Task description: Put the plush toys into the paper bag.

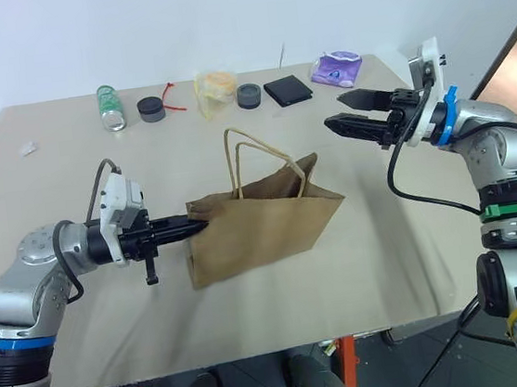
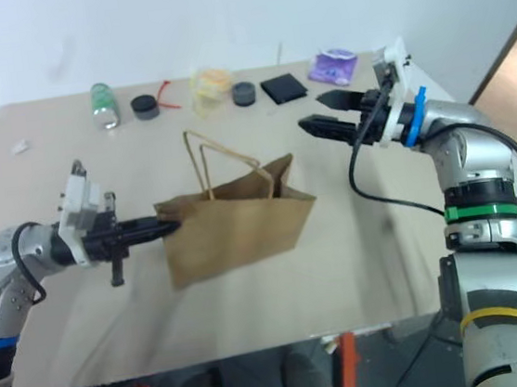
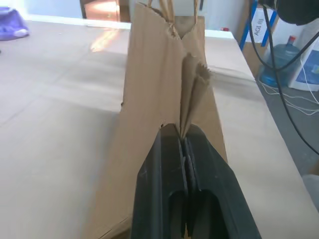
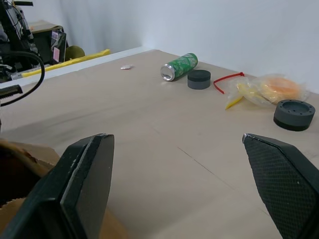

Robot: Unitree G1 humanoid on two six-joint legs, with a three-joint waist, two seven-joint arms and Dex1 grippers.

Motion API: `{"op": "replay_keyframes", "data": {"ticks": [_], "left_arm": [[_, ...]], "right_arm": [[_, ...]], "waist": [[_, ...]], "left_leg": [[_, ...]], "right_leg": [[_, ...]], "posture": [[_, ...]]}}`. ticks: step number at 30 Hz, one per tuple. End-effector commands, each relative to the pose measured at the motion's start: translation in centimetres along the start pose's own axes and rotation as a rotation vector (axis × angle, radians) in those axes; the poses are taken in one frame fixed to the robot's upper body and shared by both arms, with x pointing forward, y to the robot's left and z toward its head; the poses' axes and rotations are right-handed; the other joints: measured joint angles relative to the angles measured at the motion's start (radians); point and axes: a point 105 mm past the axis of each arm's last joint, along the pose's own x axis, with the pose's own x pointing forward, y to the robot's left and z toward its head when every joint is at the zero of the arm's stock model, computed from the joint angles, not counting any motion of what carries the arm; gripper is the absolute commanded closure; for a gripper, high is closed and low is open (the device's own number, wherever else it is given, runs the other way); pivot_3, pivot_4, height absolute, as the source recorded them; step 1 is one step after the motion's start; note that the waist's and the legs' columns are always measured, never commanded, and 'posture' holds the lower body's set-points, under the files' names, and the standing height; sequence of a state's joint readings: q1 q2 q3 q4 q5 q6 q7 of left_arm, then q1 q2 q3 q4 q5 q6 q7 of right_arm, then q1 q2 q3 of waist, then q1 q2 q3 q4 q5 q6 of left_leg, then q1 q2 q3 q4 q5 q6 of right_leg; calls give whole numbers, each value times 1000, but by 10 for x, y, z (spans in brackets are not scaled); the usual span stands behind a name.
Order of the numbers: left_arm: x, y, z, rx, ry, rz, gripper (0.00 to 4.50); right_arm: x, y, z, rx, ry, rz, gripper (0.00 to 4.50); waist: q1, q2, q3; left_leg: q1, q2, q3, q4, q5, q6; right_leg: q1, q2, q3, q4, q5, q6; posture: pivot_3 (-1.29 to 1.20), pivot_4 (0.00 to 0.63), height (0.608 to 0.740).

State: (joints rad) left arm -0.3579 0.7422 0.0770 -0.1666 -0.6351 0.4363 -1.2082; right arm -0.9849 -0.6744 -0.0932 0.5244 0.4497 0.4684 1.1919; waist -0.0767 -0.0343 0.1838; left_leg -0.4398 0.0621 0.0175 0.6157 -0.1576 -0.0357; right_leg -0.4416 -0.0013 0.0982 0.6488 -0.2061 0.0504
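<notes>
A tan worktop [image 1: 360, 266] holds a brown paper bag [image 1: 262, 226] standing at its centre, the left claw [image 1: 197, 225] clamped shut on the bag's 9 o'clock edge, while the right claw [image 1: 343, 112] hangs wide open and empty at 2 o'clock.
</notes>
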Motion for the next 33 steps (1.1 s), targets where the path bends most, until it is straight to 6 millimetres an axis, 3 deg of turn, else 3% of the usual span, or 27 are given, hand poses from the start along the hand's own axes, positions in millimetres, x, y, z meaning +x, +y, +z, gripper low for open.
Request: {"op": "replay_keyframes", "data": {"ticks": [1,5,10,11,15,21,24,28,33], "left_arm": [[-4,-2,0,34,22,12,4229],[-6,-2,0,29,20,31,2741],[-11,0,-1,28,29,62,253],[-13,1,-1,28,30,71,112],[-21,6,5,21,23,111,112],[-49,2,39,-79,-59,196,112],[-82,17,50,-128,-90,371,112],[-127,39,27,-98,72,633,112],[-147,47,10,-85,167,689,112]], "right_arm": [[1,3,18,-65,-35,15,14],[-7,16,23,-37,-36,117,0],[-21,37,11,-79,105,285,0],[-23,40,10,-87,125,308,0],[-28,44,10,-122,169,349,0],[-37,18,13,-96,148,196,0],[-53,3,5,-69,188,99,0],[-77,-16,-11,-43,286,-27,0],[-86,-22,-21,-33,320,-61,0]], "waist": [[1,0,0],[2,0,0],[3,0,0],[2,0,0],[0,0,0],[-2,0,1],[-1,0,1],[-2,0,1],[-2,0,1]], "left_leg": [[0,0,0,0,0,0],[-1,0,0,0,0,0],[-1,0,0,0,0,0],[-1,0,0,0,0,0],[1,0,1,1,0,0],[1,0,1,2,0,0],[1,0,1,1,0,-1],[1,0,1,1,-1,-1],[2,0,3,1,-1,-1]], "right_leg": [[0,0,0,0,0,0],[0,0,0,0,-1,0],[0,0,0,0,-1,1],[0,0,0,0,-1,1],[0,0,0,1,0,0],[0,0,0,2,0,0],[0,-1,0,2,-1,0],[0,-1,0,2,-2,0],[-1,-2,0,2,-1,-1]], "posture": [[0,150,740],[0,150,740],[0,150,740],[0,150,740],[0,150,740],[0,150,740],[0,150,740],[0,150,740],[0,150,740]]}}
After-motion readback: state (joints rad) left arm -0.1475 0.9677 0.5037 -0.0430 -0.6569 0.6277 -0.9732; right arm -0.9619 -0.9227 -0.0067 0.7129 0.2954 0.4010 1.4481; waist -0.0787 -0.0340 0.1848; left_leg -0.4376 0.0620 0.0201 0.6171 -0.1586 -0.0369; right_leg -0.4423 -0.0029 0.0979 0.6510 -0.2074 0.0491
